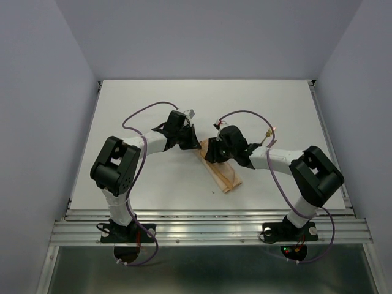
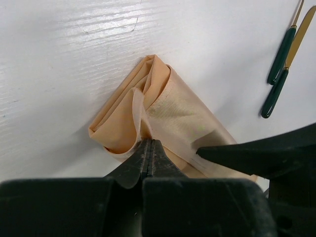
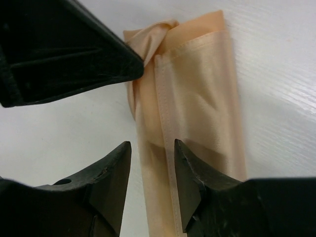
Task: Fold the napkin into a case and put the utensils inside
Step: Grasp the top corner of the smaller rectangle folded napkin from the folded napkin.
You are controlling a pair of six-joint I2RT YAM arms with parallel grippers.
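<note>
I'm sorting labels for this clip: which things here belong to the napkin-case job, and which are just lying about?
Belong to the job:
- napkin, folded into a narrow strip
- two utensils, lying apart from it on the table, not yet inside

Just there:
- purple cables, running along the arms
- white table
Nothing else loose shows.

Both arms meet at the folded napkin [image 1: 228,178], mid-table.
From above you see a narrow peach strip lying slantwise on the white table [image 1: 245,101]. Your left gripper [image 1: 193,143] sits at its far end and your right gripper [image 1: 212,157] just beside it, over the cloth. You cannot make out either pair of jaws. A gold glint of the utensils [image 1: 268,135] shows behind your right forearm.
</note>
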